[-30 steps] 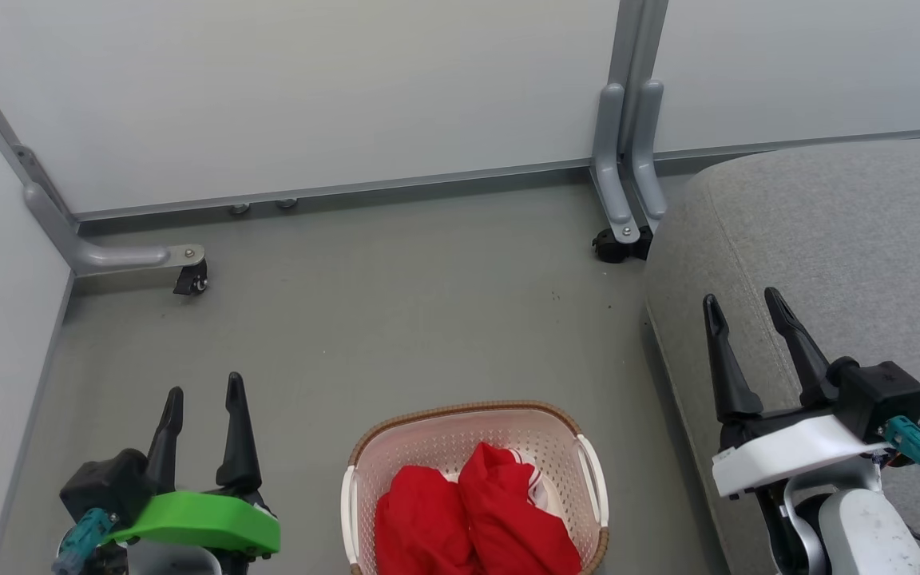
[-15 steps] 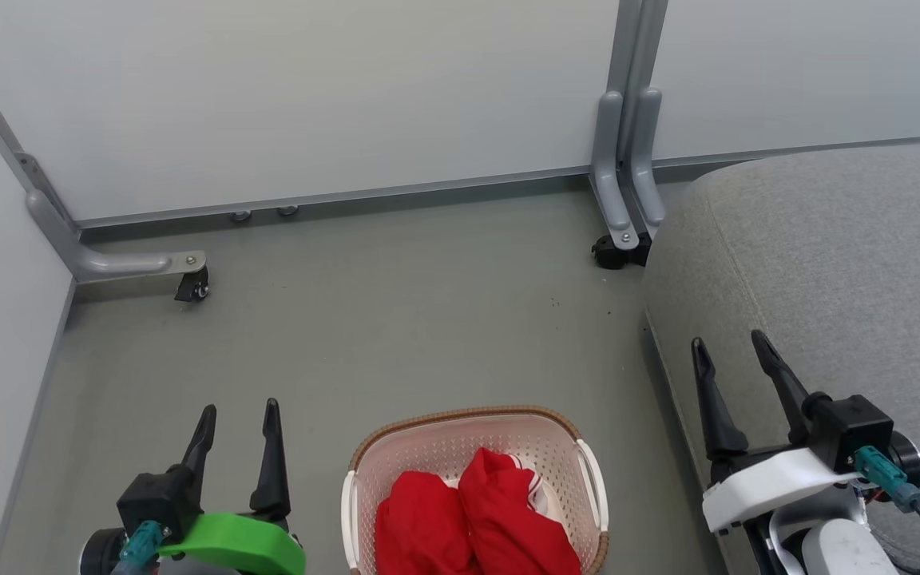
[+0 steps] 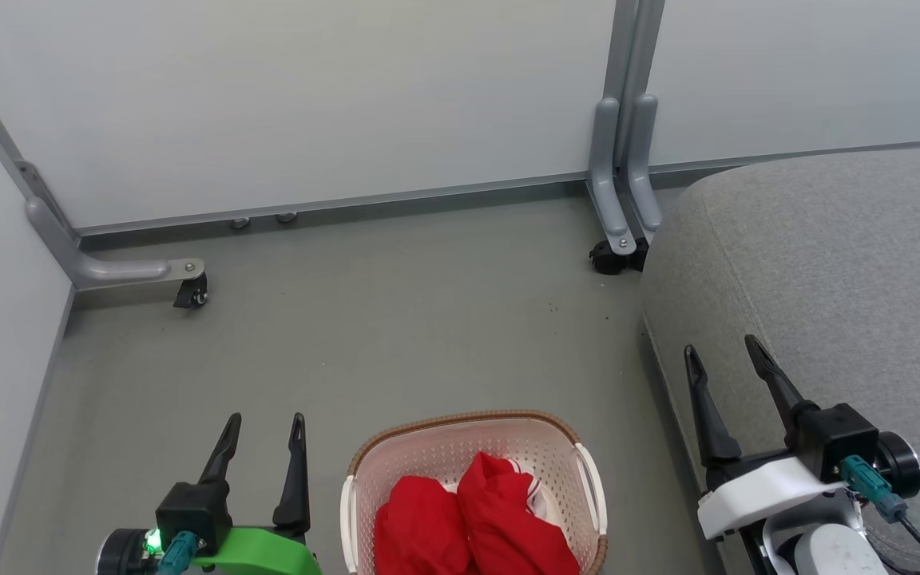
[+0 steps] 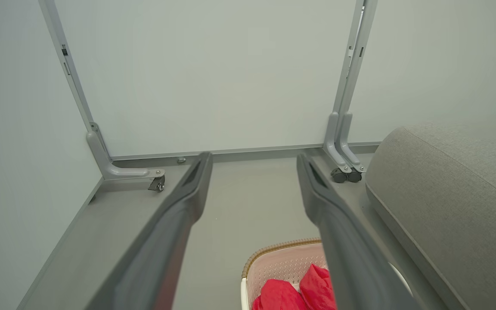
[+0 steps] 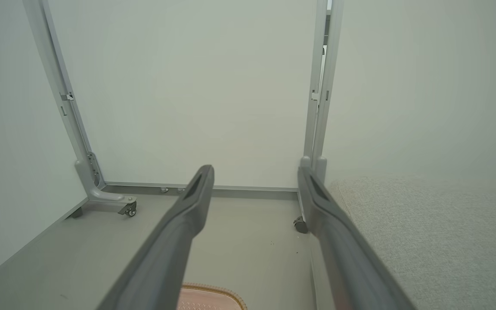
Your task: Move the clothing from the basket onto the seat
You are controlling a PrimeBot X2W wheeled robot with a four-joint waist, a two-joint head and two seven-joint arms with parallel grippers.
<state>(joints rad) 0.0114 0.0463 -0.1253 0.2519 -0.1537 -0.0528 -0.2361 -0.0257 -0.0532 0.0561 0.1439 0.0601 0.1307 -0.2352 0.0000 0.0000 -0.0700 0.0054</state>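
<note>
1. While the clothing (image 3: pixel 472 519) lies heaped inside the basket (image 3: pixel 468 417), as two bright red bundles side by side, none of it has reached the seat (image 3: pixel 827 239), which stands just to the right of the basket.
2. The left gripper (image 3: pixel 266 417) hovers just left of the basket, its jaws spread apart with nothing between them. The right gripper (image 3: pixel 719 345) hangs to the right of the basket, over the seat's edge, likewise spread and empty.
3. Judging by its folds and slump, the fabric is soft, light and limp. It will give to a pinch at once, but it will drape, stretch out and trail when lifted.
4. The best hold, I judge, is the raised crest of the right-hand bundle. It is the highest fold in the basket, and there the jaws can close on several layers without scraping the basket's side.
5. Several things could go wrong:
   - A shallow pinch may catch only one layer and slip.
   - The two garments may cling together and come up as one.
   - A hanging tail could snag the basket's rim and tip or drag the basket, which looks light.
</note>
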